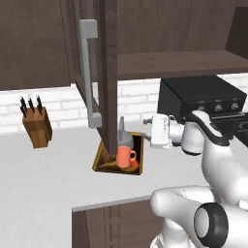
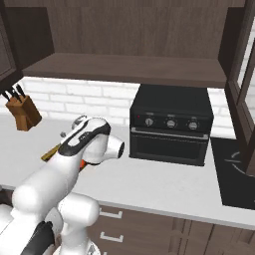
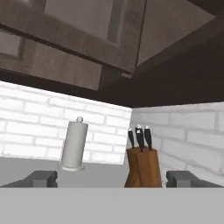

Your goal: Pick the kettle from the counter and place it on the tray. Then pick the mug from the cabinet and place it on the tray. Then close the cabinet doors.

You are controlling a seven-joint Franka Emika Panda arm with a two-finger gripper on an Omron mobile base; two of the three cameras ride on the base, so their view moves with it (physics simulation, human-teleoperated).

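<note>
Fingers (image 3: 112, 178) standing wide apart, gripping nothing, tips showing at the bottom of the hand view and aiming along the table (image 1: 48, 169) toward the knife block (image 3: 143, 165) and a white paper-towel holder (image 3: 73, 145) by the back wall. Hand (image 1: 160, 131) hovering just beside the tray (image 1: 102, 162), likely because both items are delivered: mug (image 1: 125, 157) and kettle (image 1: 125, 138) sitting on it mid-table. Left base view showing an open cabinet door (image 1: 107, 72) hanging in front of the tray, so closing looks like the remaining step. Right base view showing the black oven (image 2: 171, 124), bare cabinet shelf (image 2: 124, 69) and another open door (image 2: 244, 74) at right.
</note>
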